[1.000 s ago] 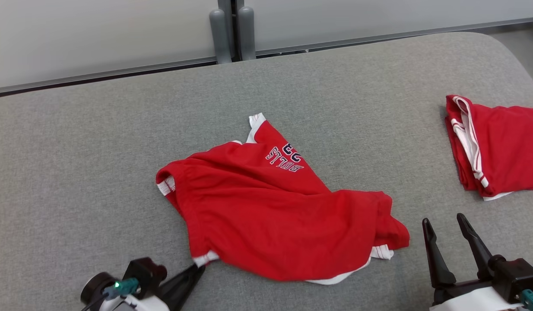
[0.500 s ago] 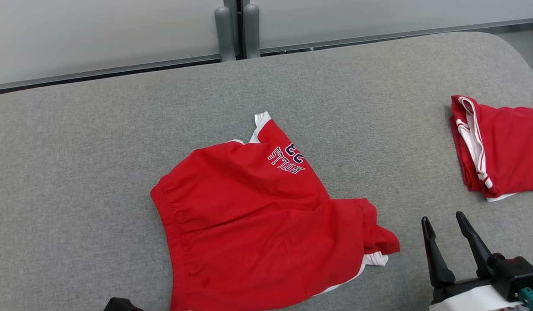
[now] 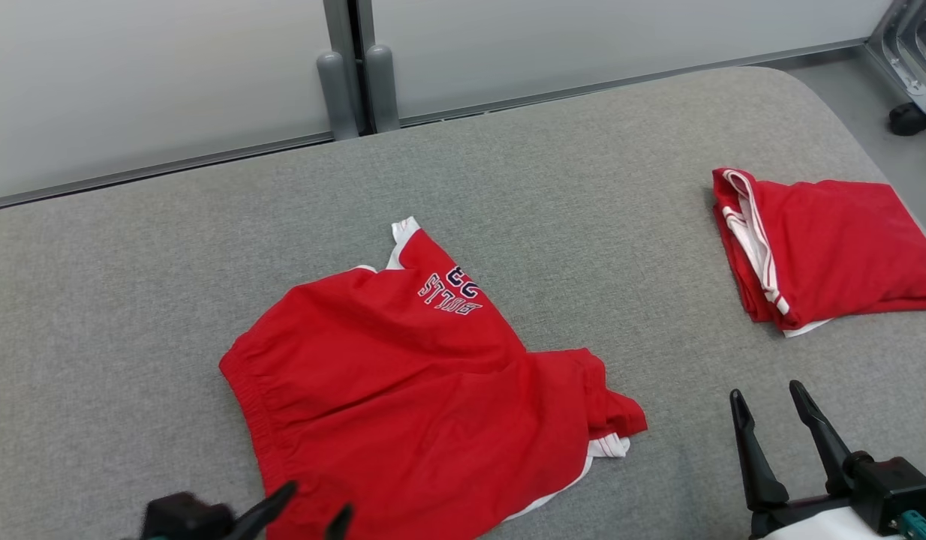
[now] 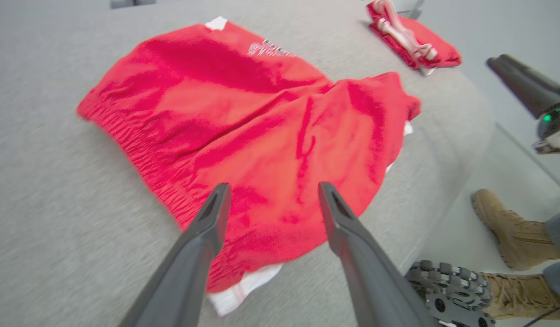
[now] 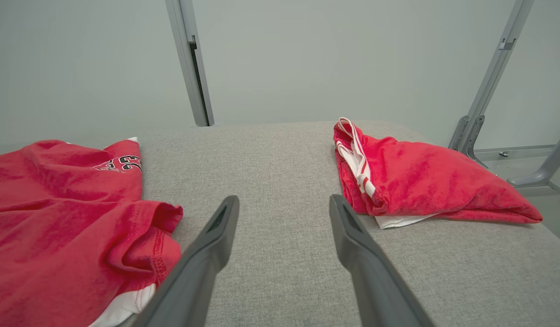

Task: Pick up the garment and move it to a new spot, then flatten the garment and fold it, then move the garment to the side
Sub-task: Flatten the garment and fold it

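The garment [image 3: 403, 390], red shorts with white trim and dark "BULLS" lettering, lies spread but wrinkled in the middle of the grey padded table [image 3: 133, 300]. Its right end is bunched, with a white hem showing. My left gripper [image 3: 317, 502] stands open at the garment's near edge. In the left wrist view the left gripper [image 4: 274, 187] has its fingers apart just above the red cloth [image 4: 243, 113], holding nothing. My right gripper [image 3: 767, 394] is open over bare table right of the garment. Seen from the right wrist, that gripper [image 5: 283, 202] has the garment [image 5: 57, 213] to its left.
A second red garment [image 3: 823, 247], folded, lies at the table's right end [image 5: 420, 181]. A pale wall with a grey post [image 3: 350, 82] runs behind the table. In the left wrist view a person's tan boots [image 4: 502, 227] stand on the floor off the table's near edge.
My left gripper, shut on the garment's near white corner a second ago, dragged that edge toward the table's front and has now opened. The head camera has shifted. My right gripper stayed open.
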You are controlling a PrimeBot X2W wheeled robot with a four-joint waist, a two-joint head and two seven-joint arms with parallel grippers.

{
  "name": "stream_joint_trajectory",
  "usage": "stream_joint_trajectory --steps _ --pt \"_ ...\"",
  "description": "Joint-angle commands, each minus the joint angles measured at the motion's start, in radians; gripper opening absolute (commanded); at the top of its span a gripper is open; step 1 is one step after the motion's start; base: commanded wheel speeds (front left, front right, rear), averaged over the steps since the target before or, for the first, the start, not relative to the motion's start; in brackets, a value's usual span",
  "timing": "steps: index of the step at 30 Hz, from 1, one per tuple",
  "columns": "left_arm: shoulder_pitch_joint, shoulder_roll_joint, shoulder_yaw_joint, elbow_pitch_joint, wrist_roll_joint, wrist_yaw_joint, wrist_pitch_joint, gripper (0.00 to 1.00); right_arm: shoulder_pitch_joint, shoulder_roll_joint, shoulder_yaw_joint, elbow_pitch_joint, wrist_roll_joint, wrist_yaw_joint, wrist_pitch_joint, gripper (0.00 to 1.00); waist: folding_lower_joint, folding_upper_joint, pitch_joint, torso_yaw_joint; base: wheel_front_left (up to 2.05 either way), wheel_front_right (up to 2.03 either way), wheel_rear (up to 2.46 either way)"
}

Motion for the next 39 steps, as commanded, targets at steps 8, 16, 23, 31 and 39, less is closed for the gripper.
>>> stream_joint_trajectory --steps 8,16,23,31,39 --pt "-0.4 -0.336 -0.293 0.213 0.165 -0.136 0.133 1.0 -0.035 0.0 0.028 0.005 0.008 0.0 0.0 1.0 0.0 0.0 0.026 -0.063 0.0 0.0 0.0" --pt "-0.563 -0.513 -0.329 0.561 0.202 -0.153 0.109 1.0 -0.03 0.002 0.029 0.012 0.014 0.0 0.0 1.0 0.0 0.0 0.047 -0.128 0.0 0.0 0.0" --pt "-0.611 -0.543 -0.346 0.702 0.193 -0.195 0.107 0.0 -0.041 0.003 0.029 0.01 0.02 0.0 0.0 1.0 0.0 0.0 0.069 -0.147 0.0 0.0 0.0" --pt "-0.691 -0.535 -0.317 0.764 0.17 -0.247 0.101 0.0 -0.055 0.003 0.034 0.017 0.024 0.0 0.0 1.0 0.0 0.0 0.086 -0.143 0.0 0.0 0.0" --pt "-0.788 -0.527 -0.313 0.862 0.118 -0.302 0.175 1.0 -0.071 0.003 0.059 0.036 0.027 0.0 0.0 1.0 0.0 0.0 0.092 -0.158 0.0 0.0 0.0"
